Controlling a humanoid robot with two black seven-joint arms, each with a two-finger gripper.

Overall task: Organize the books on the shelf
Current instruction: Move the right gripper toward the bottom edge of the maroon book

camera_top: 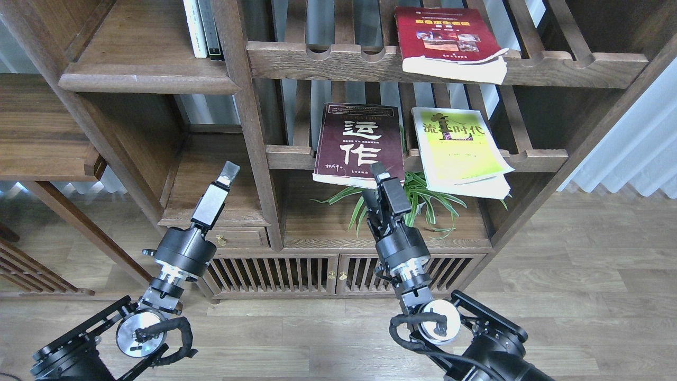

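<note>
Three books lie flat on slatted racks. The dark maroon book (358,144) and the yellow-green book (458,149) share the middle rack, both overhanging its front rail. On the upper rack rests the red book (445,36). The shelf (143,79), a solid board with a moulded edge, is at the upper left. My right gripper (376,184) is open, its upper fingertip right at the maroon book's overhanging near edge. My left gripper (228,172) is empty in front of the lower left compartment; it is seen edge-on, so its fingers cannot be told apart.
Two thin books (203,29) stand upright at the shelf's right end. A potted spider plant (407,203) sits under the middle rack, just behind my right gripper. A vertical post (254,132) divides the bays. A slatted cabinet (317,272) is below.
</note>
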